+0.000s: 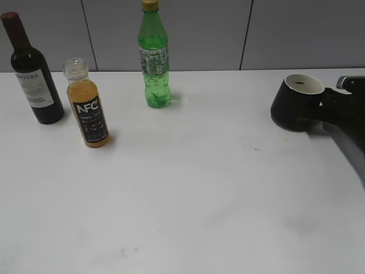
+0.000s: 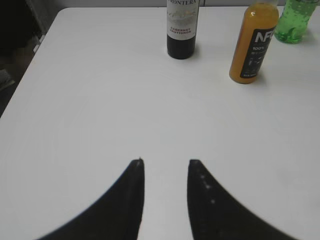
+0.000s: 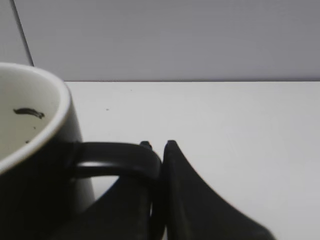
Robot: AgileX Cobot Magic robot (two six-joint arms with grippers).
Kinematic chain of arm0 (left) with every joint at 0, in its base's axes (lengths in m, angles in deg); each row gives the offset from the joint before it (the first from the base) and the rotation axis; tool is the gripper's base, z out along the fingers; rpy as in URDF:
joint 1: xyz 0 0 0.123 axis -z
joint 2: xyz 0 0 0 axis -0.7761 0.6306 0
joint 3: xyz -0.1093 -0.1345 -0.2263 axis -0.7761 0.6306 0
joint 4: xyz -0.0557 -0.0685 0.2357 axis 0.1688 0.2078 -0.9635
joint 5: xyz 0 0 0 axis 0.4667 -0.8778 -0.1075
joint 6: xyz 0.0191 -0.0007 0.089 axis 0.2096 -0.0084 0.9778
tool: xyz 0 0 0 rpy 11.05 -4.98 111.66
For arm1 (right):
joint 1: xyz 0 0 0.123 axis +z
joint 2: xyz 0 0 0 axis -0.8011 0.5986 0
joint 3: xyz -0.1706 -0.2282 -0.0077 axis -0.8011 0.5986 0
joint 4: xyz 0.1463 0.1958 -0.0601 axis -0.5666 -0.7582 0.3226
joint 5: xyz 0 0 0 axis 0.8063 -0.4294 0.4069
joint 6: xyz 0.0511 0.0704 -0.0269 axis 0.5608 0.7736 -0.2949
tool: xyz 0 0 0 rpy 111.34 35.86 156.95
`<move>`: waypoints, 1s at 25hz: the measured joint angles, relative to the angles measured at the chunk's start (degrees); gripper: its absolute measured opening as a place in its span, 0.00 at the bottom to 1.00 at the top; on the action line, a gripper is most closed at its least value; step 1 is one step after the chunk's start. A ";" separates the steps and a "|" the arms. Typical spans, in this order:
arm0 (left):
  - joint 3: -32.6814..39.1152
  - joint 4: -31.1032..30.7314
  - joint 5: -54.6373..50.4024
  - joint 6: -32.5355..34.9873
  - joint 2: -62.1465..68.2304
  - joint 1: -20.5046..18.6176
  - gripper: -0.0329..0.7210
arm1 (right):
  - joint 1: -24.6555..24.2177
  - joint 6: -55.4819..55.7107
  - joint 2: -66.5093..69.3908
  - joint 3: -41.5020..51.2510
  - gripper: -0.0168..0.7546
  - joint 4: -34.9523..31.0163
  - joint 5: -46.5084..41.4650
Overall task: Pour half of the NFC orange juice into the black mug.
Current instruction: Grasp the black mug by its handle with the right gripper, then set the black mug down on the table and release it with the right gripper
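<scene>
The juice bottle stands upright toward the left of the white surface, its cap off and its clear neck open, with orange liquid filling it up to the shoulder. Just left of it stands a dark wine bottle, and further right, near the back wall, a green bottle. Well apart, at the right edge, the black mug is tilted with its white inside facing up. The right gripper has its fingers clamped on the mug's loop handle. The left gripper hovers over bare surface, short of the bottles, its fingers apart and holding nothing.
</scene>
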State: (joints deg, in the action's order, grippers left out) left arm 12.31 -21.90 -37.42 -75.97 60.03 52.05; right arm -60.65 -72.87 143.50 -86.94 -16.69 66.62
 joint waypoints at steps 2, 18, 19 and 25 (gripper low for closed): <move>0.00 0.00 0.00 0.00 0.00 0.00 0.36 | 0.71 -1.13 -1.42 1.50 0.06 -0.22 -0.53; 0.00 0.00 0.00 0.00 0.00 0.00 0.36 | 24.15 -7.04 -23.87 19.99 0.05 -4.74 -1.90; 0.00 0.00 0.00 0.00 0.00 0.00 0.36 | 26.52 -7.26 -24.30 20.71 0.05 -5.86 -1.90; 0.00 0.00 0.00 0.00 0.00 0.00 0.36 | 42.60 -9.66 -24.38 22.19 0.05 -15.68 -1.87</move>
State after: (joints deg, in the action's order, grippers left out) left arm 12.31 -21.90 -37.42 -75.97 60.03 52.05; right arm -18.05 -82.53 119.12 -64.75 -32.37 64.74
